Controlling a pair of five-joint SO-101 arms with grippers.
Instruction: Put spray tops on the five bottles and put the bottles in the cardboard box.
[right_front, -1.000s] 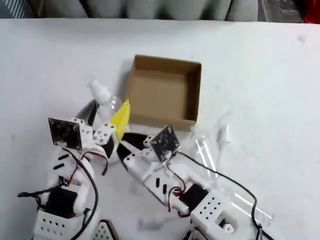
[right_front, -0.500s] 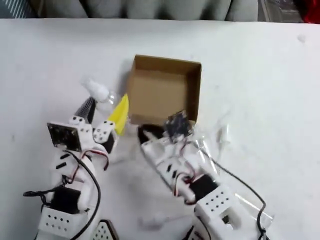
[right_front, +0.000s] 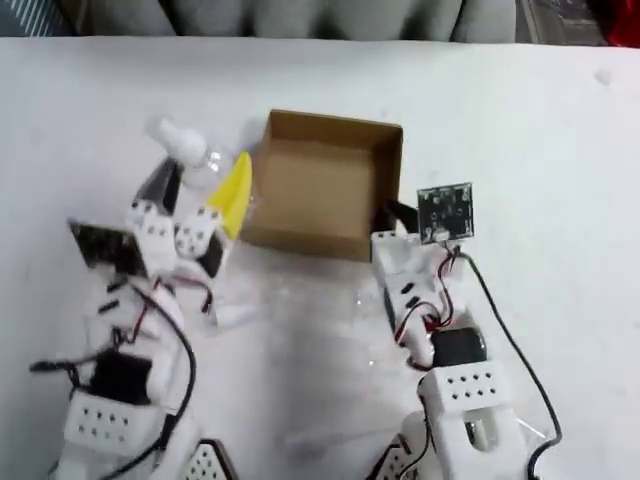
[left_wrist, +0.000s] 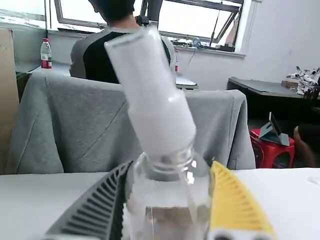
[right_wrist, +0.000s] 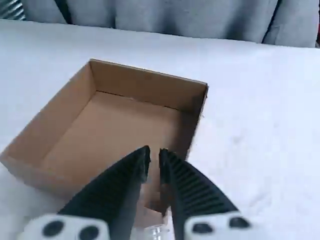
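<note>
Bottle (right_front: 212, 165), spray top (left_wrist: 150, 95) fitted, clamped in left pincer (right_front: 200, 182), apparently lifted off desk (right_front: 520, 150) at 9 o'clock of cardboard box (right_front: 330, 124). Judged: one capped, none boxed yet. Right pincer (right_wrist: 154, 159) nearly together, holding nothing, at box's 4 o'clock.

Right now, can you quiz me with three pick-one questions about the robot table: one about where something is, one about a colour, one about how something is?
1. The cardboard box is: A) taped shut B) open and empty C) full of bottles
2. Where is the bottle with the spray top? A) in the box B) in the left gripper C) flat on the table
3. One left gripper finger is: A) yellow B) red C) blue
Answers: B, its bare floor shows; B, the gripper's fingers flank the bottle; A, the yellow finger sits beside the bottle.
</note>
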